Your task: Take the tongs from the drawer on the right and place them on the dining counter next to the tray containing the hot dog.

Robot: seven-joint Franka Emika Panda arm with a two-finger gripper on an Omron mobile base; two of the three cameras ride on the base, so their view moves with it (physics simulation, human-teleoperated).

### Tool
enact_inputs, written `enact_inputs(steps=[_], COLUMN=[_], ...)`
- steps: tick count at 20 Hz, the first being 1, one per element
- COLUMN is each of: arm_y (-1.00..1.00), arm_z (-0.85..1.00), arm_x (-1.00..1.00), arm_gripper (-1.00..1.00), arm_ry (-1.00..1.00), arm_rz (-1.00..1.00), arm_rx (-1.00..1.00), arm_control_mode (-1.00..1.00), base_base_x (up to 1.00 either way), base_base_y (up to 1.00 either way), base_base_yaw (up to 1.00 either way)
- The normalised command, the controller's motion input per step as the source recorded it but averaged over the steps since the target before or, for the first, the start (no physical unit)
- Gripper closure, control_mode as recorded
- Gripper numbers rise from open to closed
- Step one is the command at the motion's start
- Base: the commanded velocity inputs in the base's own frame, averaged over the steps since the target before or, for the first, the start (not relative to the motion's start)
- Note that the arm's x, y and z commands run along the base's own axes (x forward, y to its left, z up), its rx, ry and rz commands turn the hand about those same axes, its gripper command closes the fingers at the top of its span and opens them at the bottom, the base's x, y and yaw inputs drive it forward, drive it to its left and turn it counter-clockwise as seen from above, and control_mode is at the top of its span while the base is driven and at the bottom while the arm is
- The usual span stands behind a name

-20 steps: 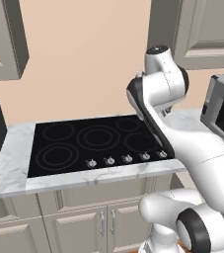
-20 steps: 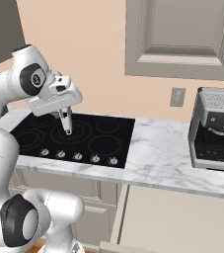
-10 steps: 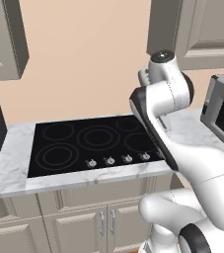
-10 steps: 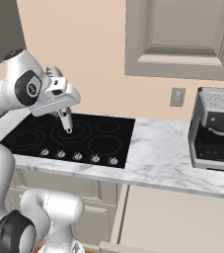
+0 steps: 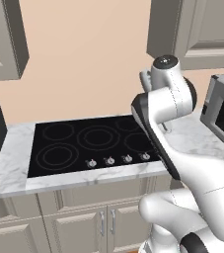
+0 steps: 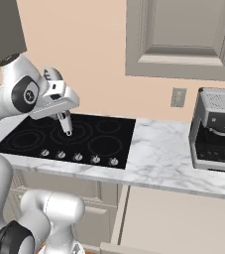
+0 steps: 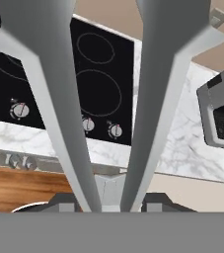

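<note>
Your pincer (image 6: 67,130) hangs left of centre in the right base view, above the black cooktop (image 6: 69,140), pinching the joined end of the tongs (image 7: 108,94), whose two grey arms fan up through the hand view. The pick-up from the drawer looks done and the carry is the step in hand. Next you need to swing away from this cooktop desk (image 6: 168,158) and coffee machine (image 6: 217,130) toward the dining counter, keeping the pinch firm until the blue tray is found.
</note>
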Motion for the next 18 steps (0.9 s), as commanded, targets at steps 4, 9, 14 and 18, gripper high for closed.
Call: enact_inputs(steps=[4, 9, 14, 18], arm_y=[0.0, 0.0, 0.0, 0.0], arm_z=[0.0, 0.0, 0.0, 0.0], arm_x=[0.0, 0.0, 0.0, 0.0], arm_gripper=[1.0, 1.0, 1.0, 1.0], arm_ry=[0.0, 0.0, 0.0, 0.0], arm_rz=[0.0, 0.0, 0.0, 0.0], arm_rx=[0.0, 0.0, 0.0, 0.0], arm_control_mode=[1.0, 1.0, 1.0, 1.0], base_base_x=[-0.36, -0.51, -0.51, -0.57], base_base_y=[0.02, 0.17, 0.46, 0.67], base_base_yaw=[-0.01, -0.15, -0.31, -0.44])
